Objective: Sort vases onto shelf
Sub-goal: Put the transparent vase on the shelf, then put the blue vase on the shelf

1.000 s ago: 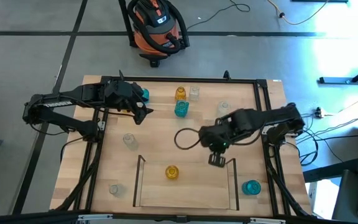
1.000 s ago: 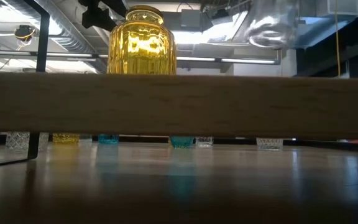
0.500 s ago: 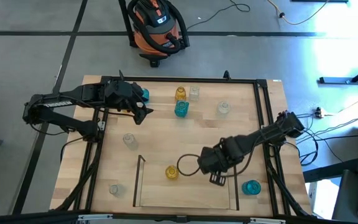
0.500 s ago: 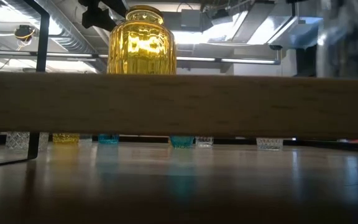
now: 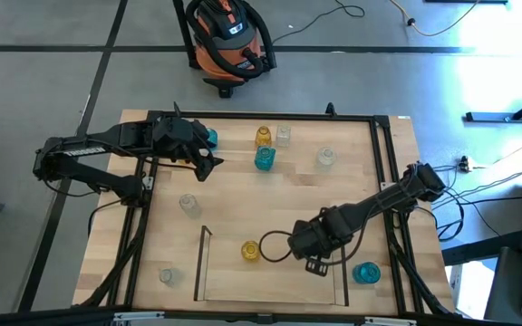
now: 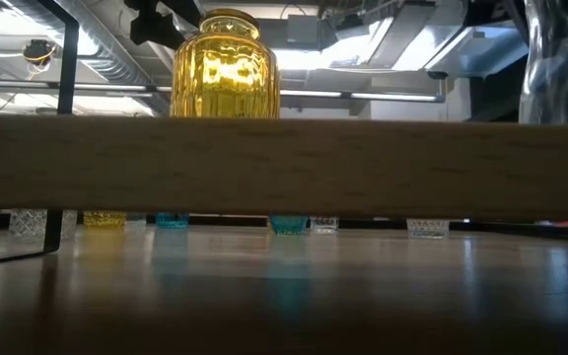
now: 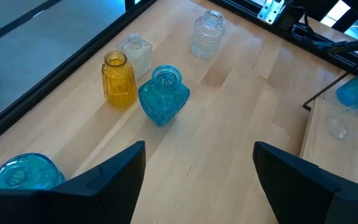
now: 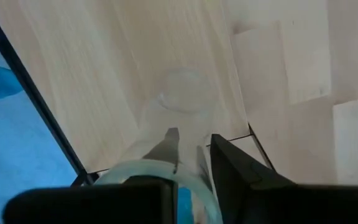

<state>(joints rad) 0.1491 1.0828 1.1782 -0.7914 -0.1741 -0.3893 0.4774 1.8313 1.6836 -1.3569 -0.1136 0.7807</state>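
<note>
My right gripper (image 5: 315, 264) reaches down into the shelf (image 5: 270, 288), a light-wood area inside a thin dark rail, and is opening to let go of a clear glass vase (image 8: 180, 93). That vase also shows at the low view's right edge (image 6: 558, 59). An amber vase (image 5: 250, 250) stands on its base on the shelf, left of the gripper. My left gripper (image 7: 197, 162) hangs open over the table's far left, with a teal vase (image 7: 163, 96), an amber vase (image 7: 119, 79) and two clear ones ahead of it. My right gripper is letting go of the clear vase at its upper part near the mouth (image 8: 160, 171), between its two fingers (image 8: 229, 168). The fingers come from above, pointing down. The vase stands upright below them. The shelf's front board hides its bottom, so I cannot tell whether it touches the shelf.
A teal vase (image 5: 366, 273) stands just outside the shelf's right rail, close to my right gripper. Clear vases stand at the near left (image 5: 165, 275) and mid left (image 5: 188, 205). Another teal vase (image 5: 209, 137) sits by my left arm. A cable loop (image 5: 275, 246) trails behind my right wrist.
My right gripper has carried the clear vase from the table's middle toward the near edge and down into the shelf's right part, slowing in the last half second. The vase has dropped from high in the low view to just above the front board.
</note>
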